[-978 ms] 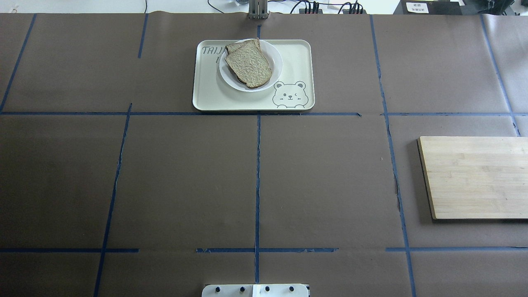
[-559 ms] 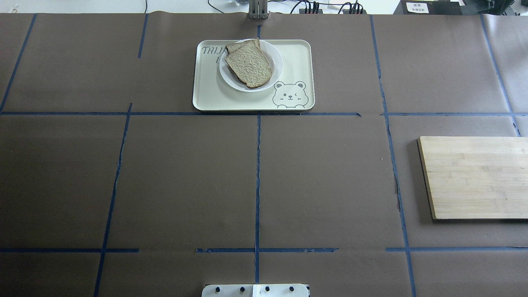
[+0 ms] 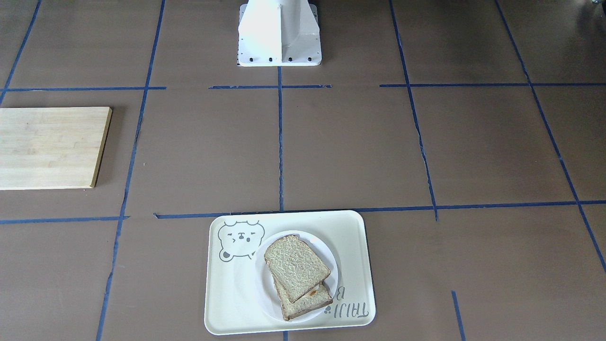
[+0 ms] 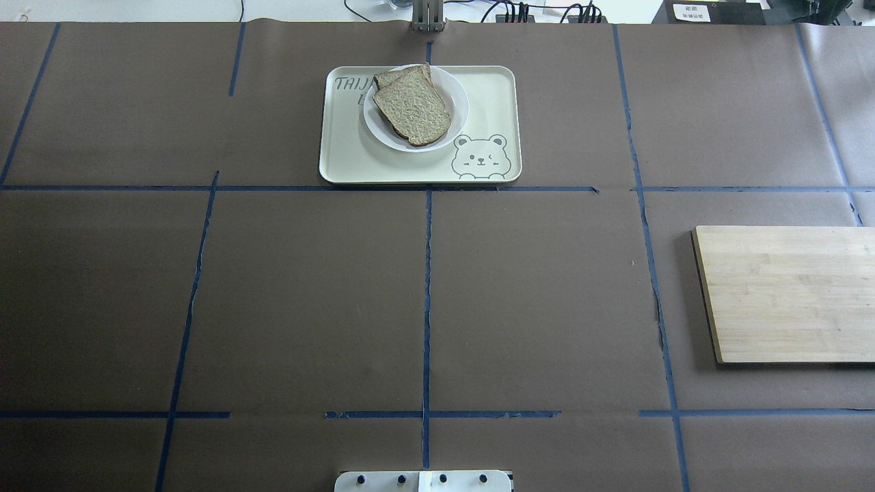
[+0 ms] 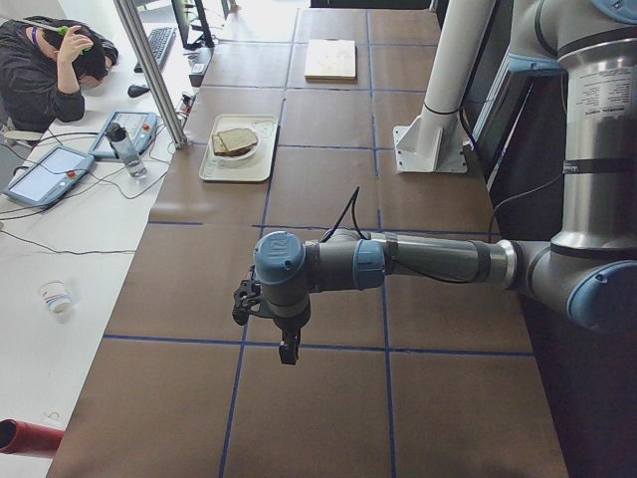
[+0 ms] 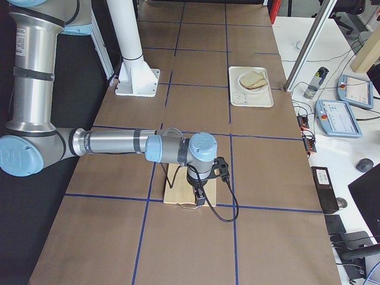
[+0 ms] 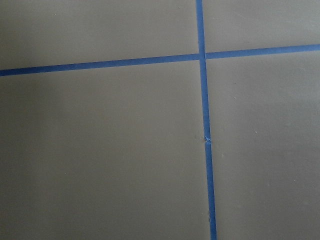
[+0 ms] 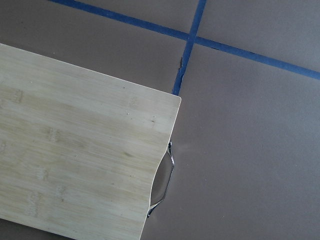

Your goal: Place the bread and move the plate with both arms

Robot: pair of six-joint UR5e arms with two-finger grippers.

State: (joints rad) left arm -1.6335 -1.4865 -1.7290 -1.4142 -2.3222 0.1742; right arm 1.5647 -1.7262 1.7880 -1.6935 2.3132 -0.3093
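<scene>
The bread covered most of a lower slice; only a corner and a strip of its crust showed. A pale and orange trace between the two slices, at the lower centre of the front-facing view, was too small to identify. The plate hid part of the lettering on the tray.

The cutting board ran off the right edge of the overhead view and the left edge of the front-facing view. The left gripper and right gripper appeared only in the side views, small and dark. Whether their jaws stood apart could not be told. The pedestal base was cut off by the front-facing view's top edge.
</scene>
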